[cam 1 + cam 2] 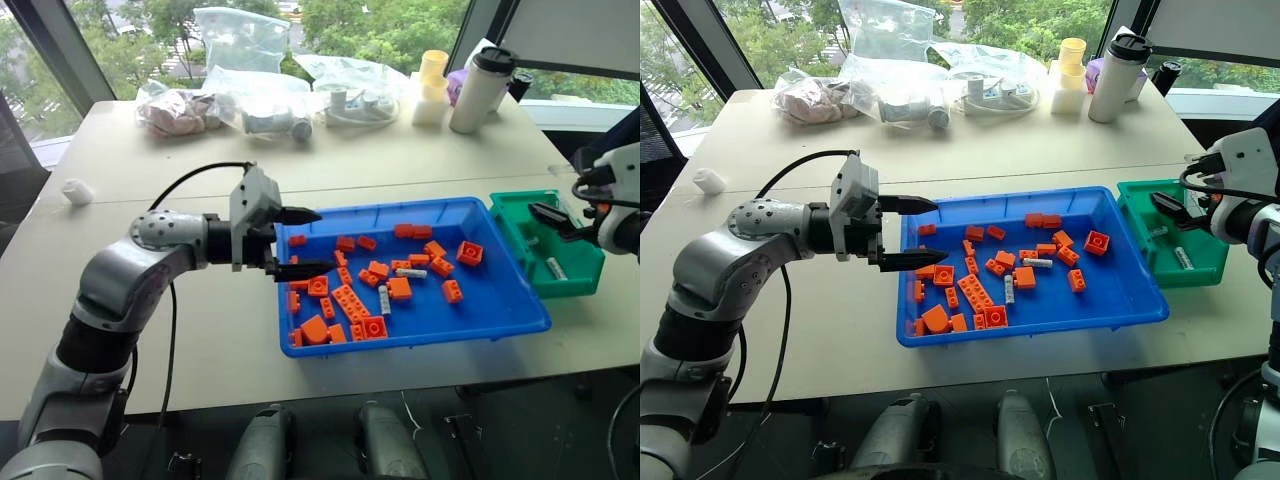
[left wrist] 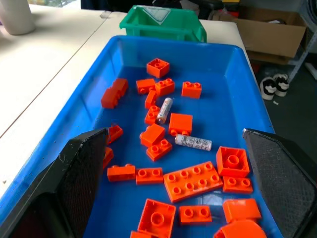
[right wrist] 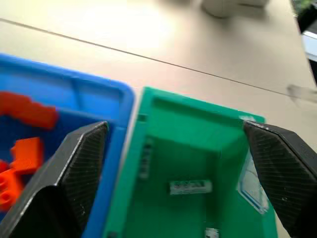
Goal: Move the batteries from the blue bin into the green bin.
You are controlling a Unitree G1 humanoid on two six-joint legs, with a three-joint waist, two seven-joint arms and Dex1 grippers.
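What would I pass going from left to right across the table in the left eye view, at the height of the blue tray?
Left gripper, jaws open, at the tray's left rim → blue bin with orange bricks and batteries → green bin → right gripper, jaws open.

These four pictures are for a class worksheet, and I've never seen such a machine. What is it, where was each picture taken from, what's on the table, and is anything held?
It is a humanoid robot with two arms. Two pictures come from its head, one from each wrist. On the table a blue bin holds orange bricks and two batteries. Beside it a green bin already holds batteries. The left gripper is open over the blue bin's end, and the right gripper is open above the green bin. Neither holds anything.
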